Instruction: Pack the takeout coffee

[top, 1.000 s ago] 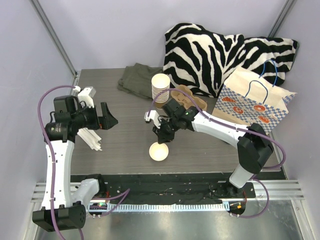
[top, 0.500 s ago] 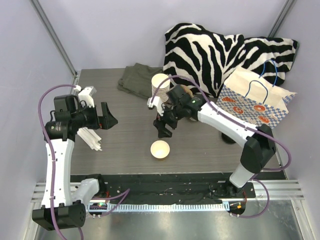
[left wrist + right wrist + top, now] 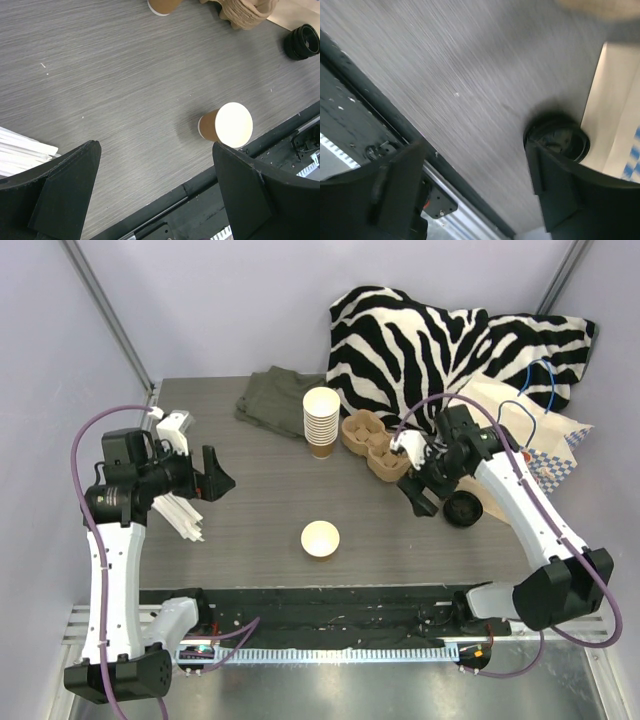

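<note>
We find the cup (image 3: 320, 539) upright and uncovered near the front edge of the surface (image 3: 250, 525). Its black lid (image 3: 465, 509) lies well apart, beside the paper bag (image 3: 520, 440). Our right claw (image 3: 424, 490) hangs near the lid, jaws apart; we would centre it over the rim before closing. Our left claw (image 3: 215, 477) is spread and empty. The wrist view blurs the lid.

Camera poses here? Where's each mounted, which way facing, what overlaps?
Top external: above and behind the bases, looking down on the table; both arms, left gripper and right gripper show.
Left wrist: on the left arm, looking down past its open fingers at the paper cup.
Right wrist: on the right arm, looking down between its open fingers at the black lid beside the paper bag.
Shared: the lid appears in all three views; the cup in top and left wrist.
</note>
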